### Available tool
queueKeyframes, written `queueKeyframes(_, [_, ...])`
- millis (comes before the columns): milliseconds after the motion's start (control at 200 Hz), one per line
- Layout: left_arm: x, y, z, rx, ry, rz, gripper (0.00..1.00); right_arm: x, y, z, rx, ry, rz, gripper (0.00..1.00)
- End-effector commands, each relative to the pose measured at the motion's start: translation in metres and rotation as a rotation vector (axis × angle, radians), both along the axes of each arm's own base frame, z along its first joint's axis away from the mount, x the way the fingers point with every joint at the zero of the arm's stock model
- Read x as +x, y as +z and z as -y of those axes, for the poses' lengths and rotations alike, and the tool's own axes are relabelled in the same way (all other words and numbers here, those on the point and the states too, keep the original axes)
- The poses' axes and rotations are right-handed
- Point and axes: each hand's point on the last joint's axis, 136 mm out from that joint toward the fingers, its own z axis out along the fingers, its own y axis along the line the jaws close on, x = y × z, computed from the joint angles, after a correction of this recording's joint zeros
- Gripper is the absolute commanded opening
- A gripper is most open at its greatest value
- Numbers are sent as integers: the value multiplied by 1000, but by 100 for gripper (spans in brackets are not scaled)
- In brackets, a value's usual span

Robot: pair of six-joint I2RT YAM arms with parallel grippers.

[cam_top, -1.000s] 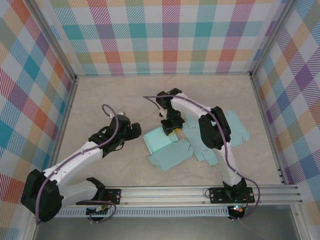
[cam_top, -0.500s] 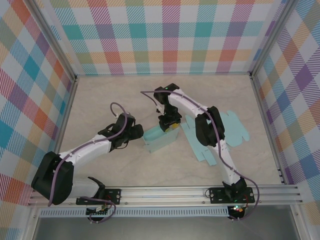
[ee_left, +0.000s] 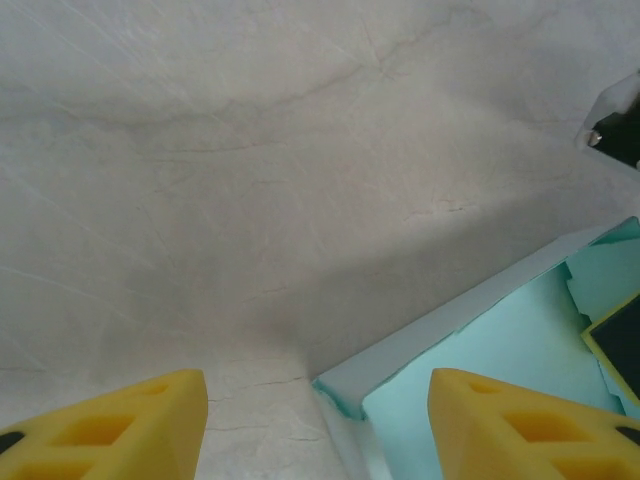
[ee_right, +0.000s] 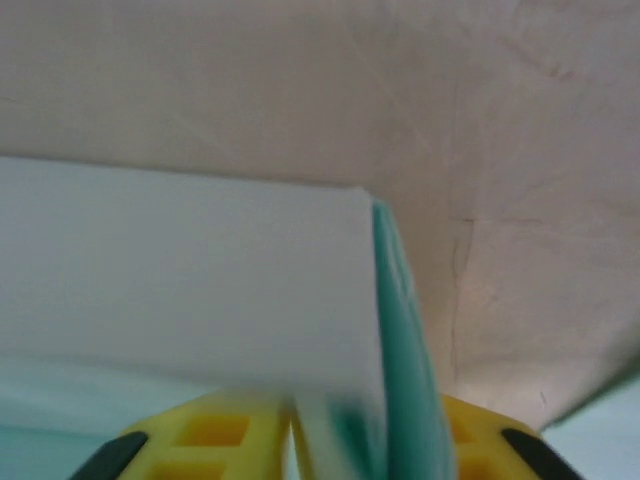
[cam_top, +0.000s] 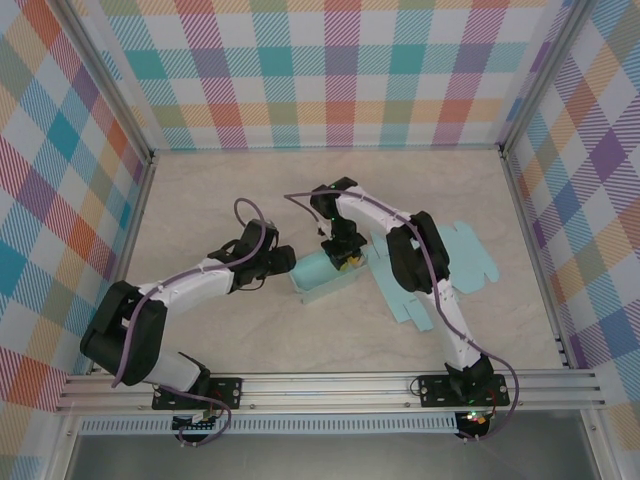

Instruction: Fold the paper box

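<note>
**Change since a second ago:** the left gripper (cam_top: pixel 287 262) has travelled from well clear of the paper box (cam_top: pixel 318 278) up to its left end. The broad flap that lay spread on the table (cam_top: pixel 220 190) in front of the box is no longer flat, and the box now reads as a compact, narrow form. The right gripper (cam_top: pixel 346 260) remains at the box's far right corner.

**Item 1, left gripper** (ee_left: pixel 320 425)**:** released. Its yellow fingers (ee_left: pixel 130 420) stand wide apart with nothing pinched. A corner of the box (ee_left: pixel 480 350) lies just ahead, between the two fingers and nearer the right one. The teal interior opens out beyond the right finger. Bare marbled tabletop (ee_left: pixel 250 150) lies ahead of the left finger.

**Item 2, right gripper** (ee_right: pixel 345 440)**:** closing on the paper box (ee_right: pixel 200 270), not yet gripping it. Its yellow fingertips (ee_right: pixel 215 435) are drawn close on either side of an upright wall. The teal edge of that wall rises straight out from between them. The pale face of the wall lies on the left finger's side, blurred by nearness, and table lies beyond it.

**Item 3, paper box:** pale teal, resting on the table between the two grippers. The left gripper is at one end and the right gripper is closing on the other.

**Item 4, flat box blanks** (cam_top: pixel 470 255)**:** teal, unfolded, lying on the table on the outer side of the right arm, apart from the box.
</note>
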Motion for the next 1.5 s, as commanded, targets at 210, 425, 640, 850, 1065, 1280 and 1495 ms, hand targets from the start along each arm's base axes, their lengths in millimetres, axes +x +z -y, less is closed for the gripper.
queueKeyframes(210, [-6,-24,9,-37,2,-70,50,19,-3,15,-113,-60,214,0])
queueKeyframes(425, [-10,-34,22,-65,-9,-91,37,19,-27,34,-293,-75,300,0])
queueKeyframes(640, [-8,-28,21,-76,22,-63,35,15,-52,45,-399,-81,347,0])
queueKeyframes(850, [-5,-17,10,-60,79,-15,34,5,-74,40,-441,-87,354,0])
queueKeyframes(1065, [-6,-6,-6,-18,126,21,35,0,-85,38,-479,-62,348,0])
queueKeyframes(1280, [-11,8,-21,27,153,58,35,1,-57,23,-370,-45,358,9])
queueKeyframes(1495, [-14,16,-32,72,161,77,37,3,-21,14,-299,-29,377,40])
